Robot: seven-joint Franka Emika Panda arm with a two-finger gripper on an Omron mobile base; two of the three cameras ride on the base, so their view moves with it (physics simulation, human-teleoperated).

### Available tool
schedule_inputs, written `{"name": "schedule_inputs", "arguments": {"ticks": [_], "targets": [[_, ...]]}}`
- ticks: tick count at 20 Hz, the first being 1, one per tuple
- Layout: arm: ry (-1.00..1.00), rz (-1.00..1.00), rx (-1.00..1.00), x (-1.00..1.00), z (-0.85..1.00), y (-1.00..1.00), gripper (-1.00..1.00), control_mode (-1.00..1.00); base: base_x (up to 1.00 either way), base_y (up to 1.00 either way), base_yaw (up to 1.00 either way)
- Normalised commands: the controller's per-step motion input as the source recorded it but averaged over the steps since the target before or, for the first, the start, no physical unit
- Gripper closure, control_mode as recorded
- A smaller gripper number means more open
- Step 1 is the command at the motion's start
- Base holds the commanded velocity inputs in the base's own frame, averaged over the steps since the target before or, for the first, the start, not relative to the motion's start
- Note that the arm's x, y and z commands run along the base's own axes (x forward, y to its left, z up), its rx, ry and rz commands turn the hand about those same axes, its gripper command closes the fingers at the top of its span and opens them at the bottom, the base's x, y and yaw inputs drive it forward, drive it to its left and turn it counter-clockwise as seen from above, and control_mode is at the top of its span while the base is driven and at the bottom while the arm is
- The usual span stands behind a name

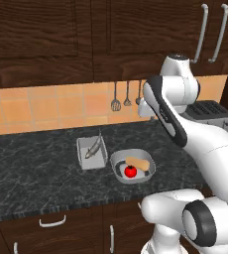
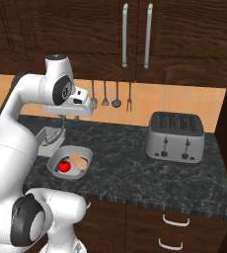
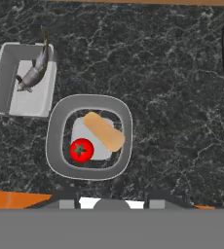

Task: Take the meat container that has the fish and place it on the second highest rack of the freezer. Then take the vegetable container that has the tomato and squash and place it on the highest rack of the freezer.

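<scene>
I'm hanging my hand (image 2: 62, 120) high over the desk (image 1: 31, 163), looking straight down, holding nothing; how far apart its fingers stand I can't tell from here. Nearest me sits the rounded grey vegetable container (image 3: 89, 137), red tomato (image 3: 81, 150) and tan squash (image 3: 104, 131) lying side by side in it. Just beyond, to the left and almost touching, is the squarer meat container (image 3: 22, 80), with the fish (image 3: 33, 73) leaning on its right wall, tail poking over the rim. That one goes first, and here's the risk: I'm centred over the wrong bowl, so dropping straight down means grabbing vegetables. The two rims sit close, so a finger could nudge the neighbour. The fish overhangs; tilt the tray and it slides out. Far right stands the toaster (image 2: 175, 137), well apart. I can't see the freezer from here.
</scene>
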Motion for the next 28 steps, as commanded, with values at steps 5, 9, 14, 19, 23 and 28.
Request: {"name": "schedule_inputs", "arguments": {"ticks": [5,9,14,19,23,28], "targets": [[0.05,0.06,-0.01,-0.42,-0.11,0.26,-1.00,-1.00,0.00,0.00,0.00],[0.10,0.33,-0.07,-0.62,-0.52,0.97,-1.00,-1.00,0.00,0.00,0.00],[0.16,0.62,0.00,-0.04,-0.39,0.86,-1.00,-1.00,0.00,0.00,0.00],[0.08,0.51,0.00,0.39,-0.34,0.75,-1.00,-1.00,0.00,0.00,0.00],[0.05,0.35,0.00,0.76,-0.31,0.67,-1.00,-1.00,0.00,0.00,0.00],[0.02,0.22,0.00,0.61,-0.21,0.16,-1.00,-1.00,0.00,0.00,0.00]]}}
